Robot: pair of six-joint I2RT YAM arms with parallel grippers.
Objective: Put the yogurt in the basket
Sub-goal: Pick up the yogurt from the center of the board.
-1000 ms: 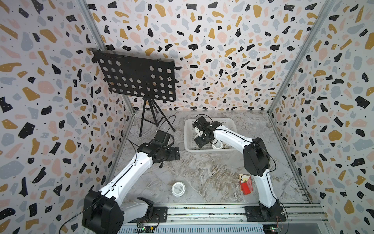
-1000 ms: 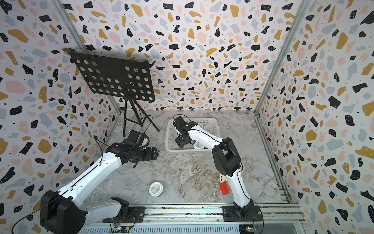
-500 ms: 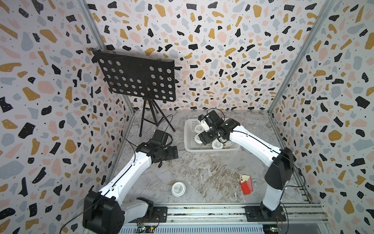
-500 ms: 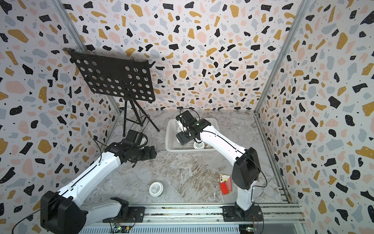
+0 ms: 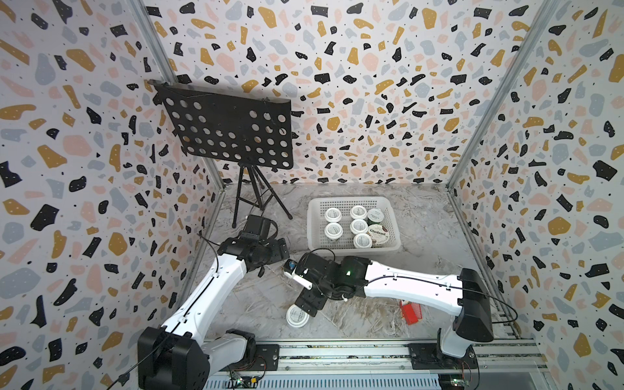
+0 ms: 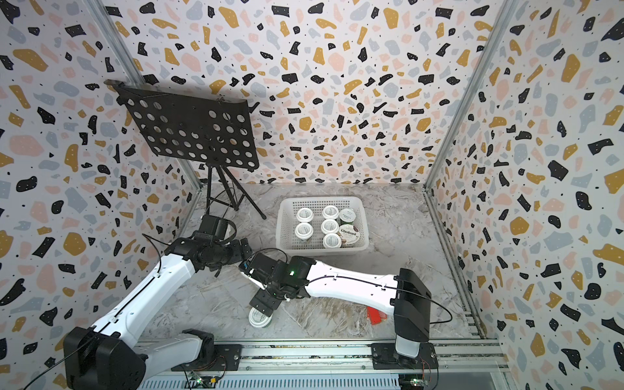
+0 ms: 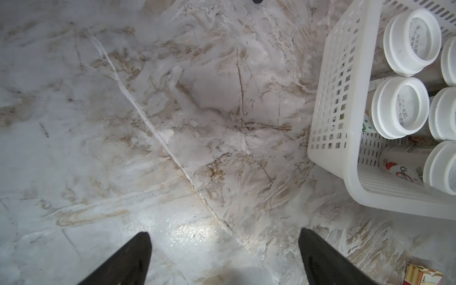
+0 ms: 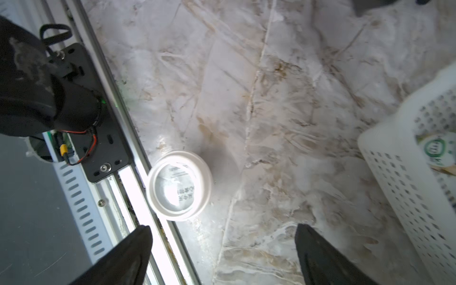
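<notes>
The white gridded basket (image 5: 314, 233) (image 6: 283, 233) stands at the back of the marble floor and holds several yogurt cups, among them the wider Chobani one (image 5: 378, 233). One white-lidded yogurt cup (image 5: 297, 316) (image 6: 259, 318) (image 8: 179, 185) stands alone by the front rail. My right gripper (image 5: 306, 304) (image 8: 223, 246) hovers just above and beside that cup, open and empty. My left gripper (image 5: 282, 251) (image 7: 224, 246) hangs open over bare floor left of the basket, whose wall (image 7: 345, 98) and cups (image 7: 412, 42) show in the left wrist view.
A red card box (image 5: 410, 312) (image 6: 376, 315) lies under the right arm near the front. A black music stand (image 5: 229, 128) occupies the back left corner. The metal rail (image 5: 337, 351) runs along the front edge, close in front of the lone cup.
My right arm has swung from over the basket to the front of the floor, above the lone cup, and its jaws have spread wider. The left arm has barely moved.
</notes>
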